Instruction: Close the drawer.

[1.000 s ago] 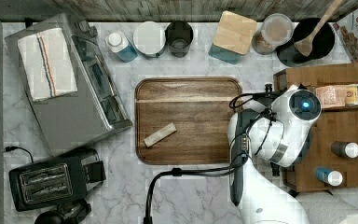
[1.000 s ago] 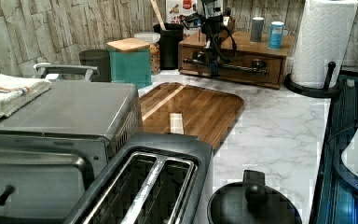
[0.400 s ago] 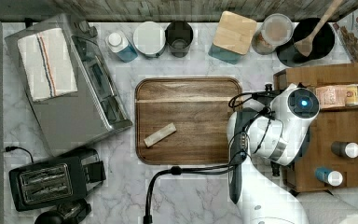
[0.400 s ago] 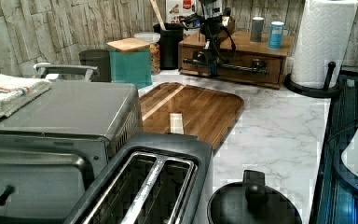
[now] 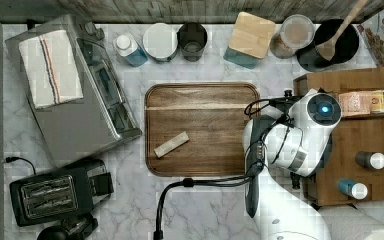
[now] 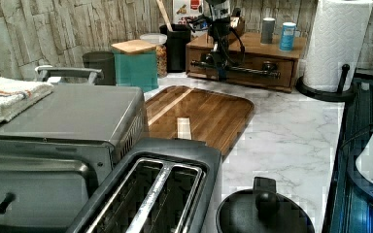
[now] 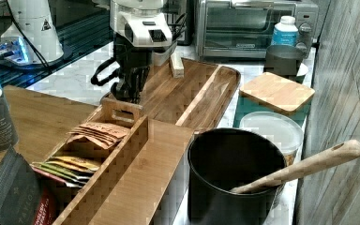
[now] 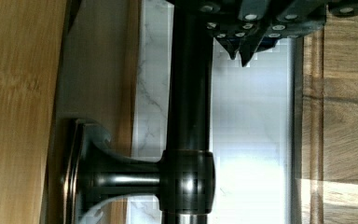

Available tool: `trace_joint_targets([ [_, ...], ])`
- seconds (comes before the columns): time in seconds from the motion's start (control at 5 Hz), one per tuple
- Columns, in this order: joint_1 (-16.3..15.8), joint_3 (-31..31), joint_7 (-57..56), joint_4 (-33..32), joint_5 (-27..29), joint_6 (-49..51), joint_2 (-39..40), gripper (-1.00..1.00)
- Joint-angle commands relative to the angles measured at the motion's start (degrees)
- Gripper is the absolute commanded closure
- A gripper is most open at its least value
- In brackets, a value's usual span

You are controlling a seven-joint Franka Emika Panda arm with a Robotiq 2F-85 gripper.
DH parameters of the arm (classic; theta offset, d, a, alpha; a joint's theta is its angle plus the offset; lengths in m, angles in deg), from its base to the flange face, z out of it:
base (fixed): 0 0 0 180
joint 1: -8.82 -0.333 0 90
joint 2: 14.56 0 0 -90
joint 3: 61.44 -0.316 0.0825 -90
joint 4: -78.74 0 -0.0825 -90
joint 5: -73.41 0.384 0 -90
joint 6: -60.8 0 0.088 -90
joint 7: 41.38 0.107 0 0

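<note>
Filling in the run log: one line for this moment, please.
gripper: shut, beside handle bar | drawer: front near cabinet, flush unclear | task: close drawer, unconfirmed

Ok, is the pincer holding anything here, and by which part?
It is holding nothing. The pincer is right at the dark bar handle on the drawer front, but it doesn't grip the bar.
</note>
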Motion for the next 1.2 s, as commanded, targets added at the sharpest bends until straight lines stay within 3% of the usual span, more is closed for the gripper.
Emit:
trace_joint_targets([
  [0.2,8.7,5.1,2.7,10.1,-3.4,-4.1,0.7,1.00],
  [0.4,5.8,8.1,1.6,10.1,-1.8,-4.2,1.0,1.00],
  [1.2,5.8,8.2,1.6,10.1,-1.7,-4.2,1.0,1.00],
])
